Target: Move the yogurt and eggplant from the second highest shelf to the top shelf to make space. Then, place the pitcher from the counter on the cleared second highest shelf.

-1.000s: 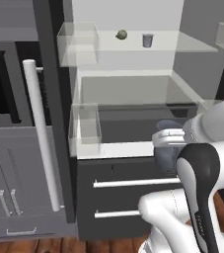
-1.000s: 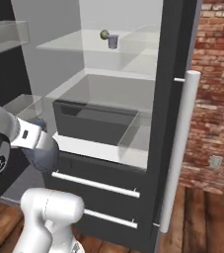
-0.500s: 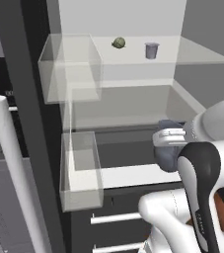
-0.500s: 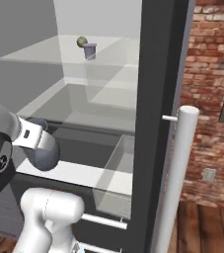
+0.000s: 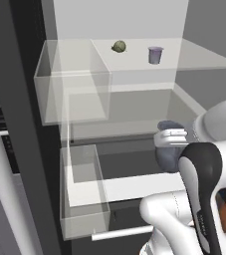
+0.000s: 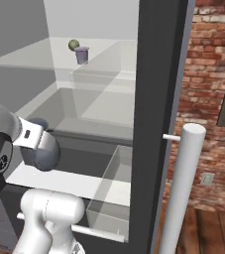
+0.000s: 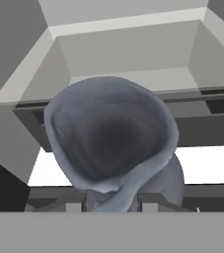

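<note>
the arm (image 5: 204, 164) is showing glossy white rounded shells with a dark grey band curving along one link. a white wrist block (image 6: 27, 135) is carrying small dark square marks. a white domed link (image 6: 49, 211) is sitting low.

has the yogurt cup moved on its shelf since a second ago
No. The yogurt sits just right of the eggplant on the top shelf, as before; the whole picture shifted because the base drove, not the cup.
</note>
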Controlling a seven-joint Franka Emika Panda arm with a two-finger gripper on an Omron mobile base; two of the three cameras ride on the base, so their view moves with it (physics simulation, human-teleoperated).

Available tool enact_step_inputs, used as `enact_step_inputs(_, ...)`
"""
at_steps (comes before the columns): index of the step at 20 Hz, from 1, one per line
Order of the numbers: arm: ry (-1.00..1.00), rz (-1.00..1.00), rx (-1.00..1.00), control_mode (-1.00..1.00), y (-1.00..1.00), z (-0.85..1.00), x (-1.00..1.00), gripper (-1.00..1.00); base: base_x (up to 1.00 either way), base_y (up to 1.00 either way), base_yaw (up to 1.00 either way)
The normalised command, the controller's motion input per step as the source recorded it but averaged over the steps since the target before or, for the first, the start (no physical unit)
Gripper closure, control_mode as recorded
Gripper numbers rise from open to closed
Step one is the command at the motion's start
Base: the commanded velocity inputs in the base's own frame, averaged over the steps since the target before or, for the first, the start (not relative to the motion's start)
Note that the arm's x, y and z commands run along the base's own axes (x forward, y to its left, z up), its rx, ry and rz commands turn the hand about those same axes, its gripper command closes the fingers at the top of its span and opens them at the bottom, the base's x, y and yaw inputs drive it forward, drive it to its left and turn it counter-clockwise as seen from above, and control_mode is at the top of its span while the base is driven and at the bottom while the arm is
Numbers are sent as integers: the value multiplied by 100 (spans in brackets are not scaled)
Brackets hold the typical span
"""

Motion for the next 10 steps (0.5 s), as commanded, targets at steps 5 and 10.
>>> enact_step_inputs(5,-8,-2,-4,-100,0,0,31,100,7,0,-1)
enact_step_inputs(10,-12,-2,0,-100,-2,0,48,100,0,0,0)
